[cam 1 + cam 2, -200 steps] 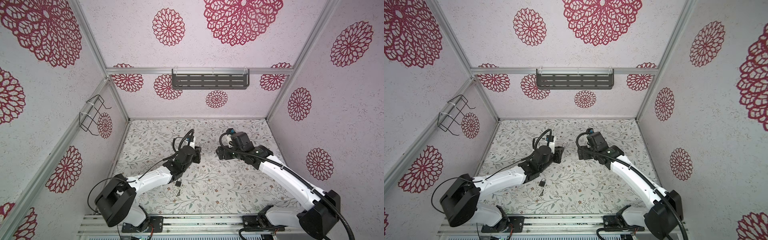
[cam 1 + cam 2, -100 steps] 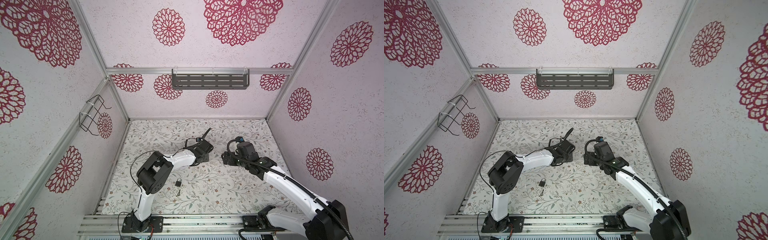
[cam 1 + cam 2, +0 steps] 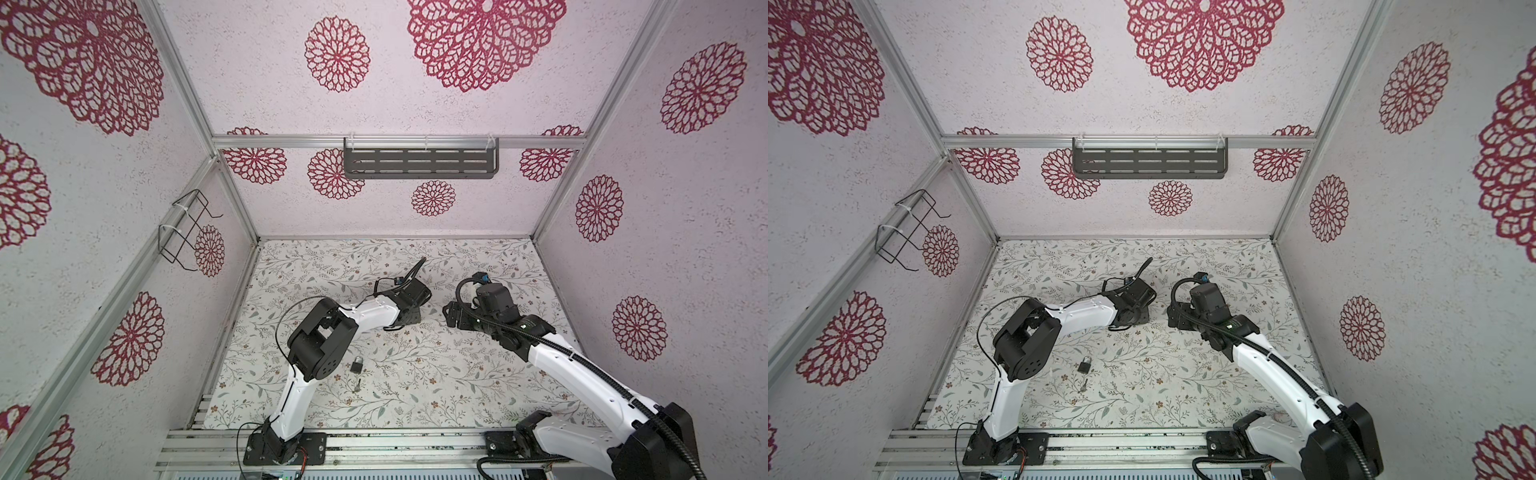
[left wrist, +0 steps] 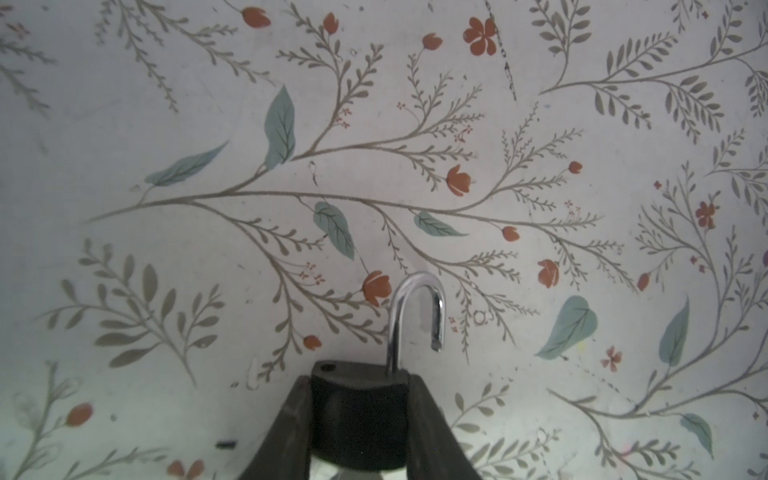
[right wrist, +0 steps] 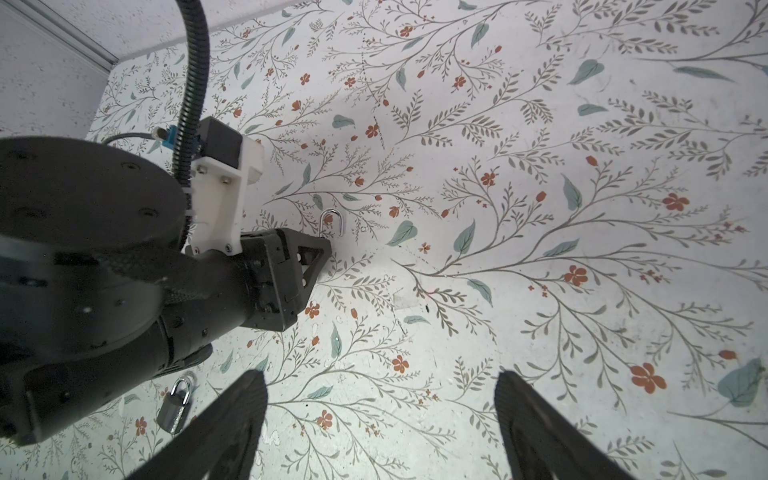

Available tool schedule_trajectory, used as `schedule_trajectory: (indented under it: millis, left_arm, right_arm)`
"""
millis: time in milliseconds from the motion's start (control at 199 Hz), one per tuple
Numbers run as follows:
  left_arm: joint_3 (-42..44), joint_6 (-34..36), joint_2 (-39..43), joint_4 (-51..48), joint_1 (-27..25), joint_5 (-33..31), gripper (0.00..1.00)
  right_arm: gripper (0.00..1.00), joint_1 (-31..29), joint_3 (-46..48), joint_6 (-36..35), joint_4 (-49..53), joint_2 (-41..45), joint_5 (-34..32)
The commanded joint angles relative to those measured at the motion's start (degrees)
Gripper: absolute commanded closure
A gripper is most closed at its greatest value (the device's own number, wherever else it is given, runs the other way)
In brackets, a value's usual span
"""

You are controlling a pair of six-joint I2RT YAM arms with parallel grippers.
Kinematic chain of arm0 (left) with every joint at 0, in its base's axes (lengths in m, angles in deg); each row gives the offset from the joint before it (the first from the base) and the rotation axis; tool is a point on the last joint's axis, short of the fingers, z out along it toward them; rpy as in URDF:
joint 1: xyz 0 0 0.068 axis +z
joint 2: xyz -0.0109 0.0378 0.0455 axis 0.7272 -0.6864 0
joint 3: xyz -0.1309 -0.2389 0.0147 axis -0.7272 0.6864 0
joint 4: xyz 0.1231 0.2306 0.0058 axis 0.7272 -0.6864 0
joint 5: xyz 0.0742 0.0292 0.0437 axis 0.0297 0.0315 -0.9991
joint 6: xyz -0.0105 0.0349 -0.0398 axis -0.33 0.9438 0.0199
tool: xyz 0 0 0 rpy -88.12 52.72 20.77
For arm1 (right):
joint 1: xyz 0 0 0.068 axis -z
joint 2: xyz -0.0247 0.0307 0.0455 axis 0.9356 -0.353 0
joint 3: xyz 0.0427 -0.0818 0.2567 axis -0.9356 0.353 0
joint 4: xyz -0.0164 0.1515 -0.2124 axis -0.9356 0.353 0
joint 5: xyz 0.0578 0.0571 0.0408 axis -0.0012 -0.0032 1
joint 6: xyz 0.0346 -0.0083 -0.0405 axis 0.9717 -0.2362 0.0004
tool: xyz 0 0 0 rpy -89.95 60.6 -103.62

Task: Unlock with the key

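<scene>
Right gripper [image 5: 379,376]: jaws spread wide, nothing between them, floral tabletop [image 5: 561,216] showing through the gap.
Left gripper [image 5: 322,245]: closed on a padlock [image 5: 341,227]. Only its silver shackle [image 5: 331,211] shows past the fingertips, one leg free.
Second padlock [image 5: 176,409]: shackle closed, lying flat on the tabletop beside the left arm [image 5: 83,270].

The worktop [image 3: 457,386] is covered in a pale print of leafy sprigs and small red flowers. A dark padlock [image 3: 356,365] lies on it near the front edge, with a key [image 3: 357,385] just beside it
</scene>
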Motion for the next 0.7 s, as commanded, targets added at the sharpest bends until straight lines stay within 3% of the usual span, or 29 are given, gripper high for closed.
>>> schedule_trajectory:
  millis: [0, 296, 502, 698]
  left_arm:
    - [-0.38, -1.1, -0.02, -0.96, 0.4, 0.48, 0.62]
    - [7.48, -1.88, 9.89, 4.38, 1.62, 2.4, 0.47]
    - [17.68, -0.79, 25.44, 7.26, 2.9, 0.1, 0.46]
    - [29.16, -0.73, 42.03, 6.9, 4.58, -3.46, 0.45]
  right_arm:
    - [0.11, 0.29, -0.07, 0.83, -1.83, 1.31, 1.25]
    - [0.11, -0.12, -1.87, -0.03, -0.39, 0.82, 3.2]
    - [0.12, -3.35, -4.78, -0.89, 1.78, -0.15, 1.85]
    - [0.12, -11.65, -7.22, -0.14, 1.26, -3.58, -0.45]
